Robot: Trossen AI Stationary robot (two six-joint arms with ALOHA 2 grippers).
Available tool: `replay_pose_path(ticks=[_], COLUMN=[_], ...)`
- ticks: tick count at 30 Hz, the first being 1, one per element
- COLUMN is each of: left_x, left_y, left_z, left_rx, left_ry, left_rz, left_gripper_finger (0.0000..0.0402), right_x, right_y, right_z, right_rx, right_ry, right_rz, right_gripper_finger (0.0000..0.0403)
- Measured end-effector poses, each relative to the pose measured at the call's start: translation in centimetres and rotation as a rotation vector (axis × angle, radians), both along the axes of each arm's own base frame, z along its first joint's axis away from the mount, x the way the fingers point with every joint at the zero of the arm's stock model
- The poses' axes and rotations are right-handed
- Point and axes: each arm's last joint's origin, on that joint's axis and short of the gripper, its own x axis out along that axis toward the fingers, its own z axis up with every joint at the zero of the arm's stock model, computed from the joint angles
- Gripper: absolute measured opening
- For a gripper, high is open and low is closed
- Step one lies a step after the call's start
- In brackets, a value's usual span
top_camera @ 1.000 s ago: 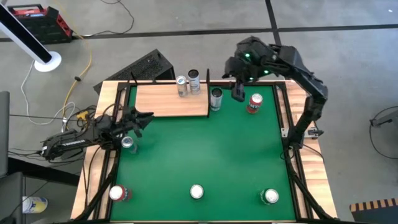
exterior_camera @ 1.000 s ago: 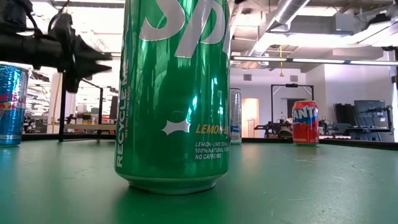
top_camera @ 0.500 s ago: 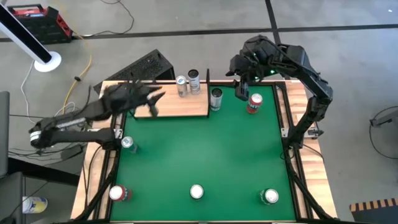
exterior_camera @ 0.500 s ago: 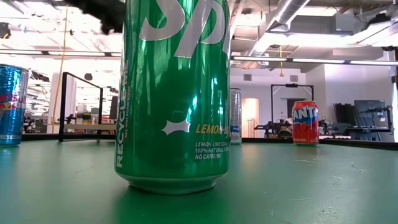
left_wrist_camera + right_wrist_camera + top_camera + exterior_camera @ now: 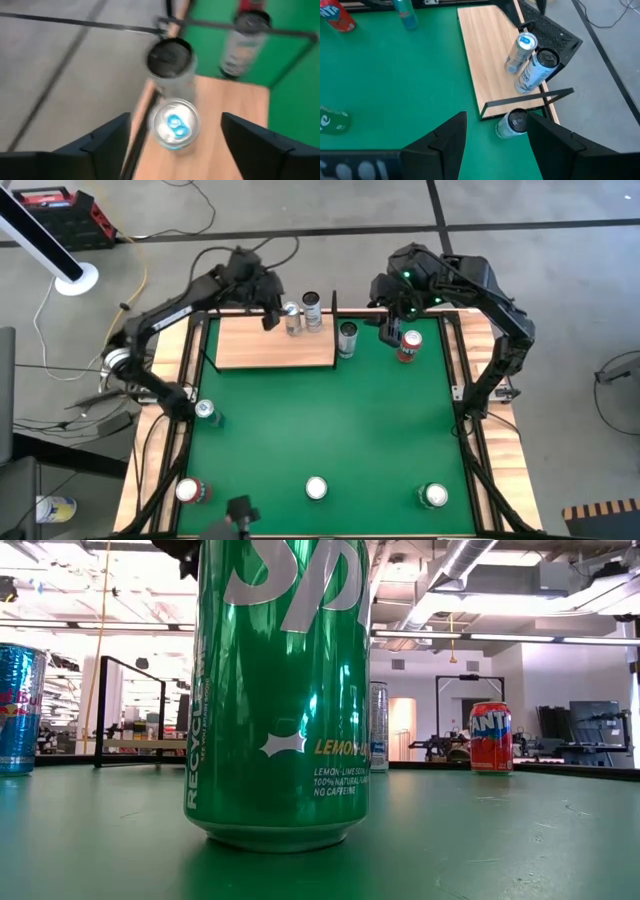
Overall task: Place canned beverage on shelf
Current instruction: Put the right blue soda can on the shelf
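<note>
The pale wooden shelf point(image 5: 260, 345) stands at the table's far left. Two cans stand on its far right corner: a silver can with a blue tab point(image 5: 292, 317) and a black-topped can point(image 5: 312, 308). My left gripper point(image 5: 271, 318) is open just left of the silver can point(image 5: 174, 125), which shows ahead between its fingers, untouched. My right gripper point(image 5: 388, 332) is open above the green table, between a grey black-topped can point(image 5: 347, 337) and a red can point(image 5: 408, 346). The grey can point(image 5: 512, 122) stands on the table at the shelf's right edge.
Other cans stand on the green table: a blue one point(image 5: 205, 412) at the left edge, a red one point(image 5: 190, 491) near left, a green one point(image 5: 316, 488) near the middle and another point(image 5: 433, 496) near right. Thin black posts point(image 5: 334, 310) frame the shelf.
My left arm has risen from beside the blue can at the table's left edge and swung toward the far edge, over the shelf, to the two cans on its far right corner. The cans have not moved.
</note>
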Motion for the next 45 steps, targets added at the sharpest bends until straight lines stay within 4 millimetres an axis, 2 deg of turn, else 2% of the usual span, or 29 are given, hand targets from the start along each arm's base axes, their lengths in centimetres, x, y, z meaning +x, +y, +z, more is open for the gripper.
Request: replay_pose_path(ticks=[3,7,15,23,33,45], left_x=[0.7,1.0,1.1,1.2,1.0,1.1], left_y=[1.0,1.8,3.2,3.4,3.6,3.5], left_z=[-1.5,-2.4,-3.3,-3.2,-4.7,-5.0], left_rx=[-0.025,-0.051,-0.04,-0.011,0.007,-0.021], left_ry=[0.019,0.002,-0.01,-0.034,-0.04,-0.045], left_rz=[-0.093,-0.181,-0.172,-0.172,-0.151,-0.127], left_gripper_finger=[0.0328,0.0335,0.0335,0.0336,0.0336,0.0336], right_x=[0.0,0.0,-0.2,-0.3,-0.3,-0.3], right_y=[0.0,0.0,-0.6,-0.7,-0.7,-0.7], right_z=[-0.1,-0.2,-0.2,-0.2,-0.2,-0.2], right_rx=[-0.002,-0.01,-0.024,-0.025,-0.025,-0.02], right_ry=[0.013,0.021,0.03,0.031,0.031,0.029], right_rz=[0.001,0.012,0.007,0.003,0.003,-0.001], right_gripper_finger=[0.0228,0.0228,0.0228,0.0228,0.0228,0.0228])
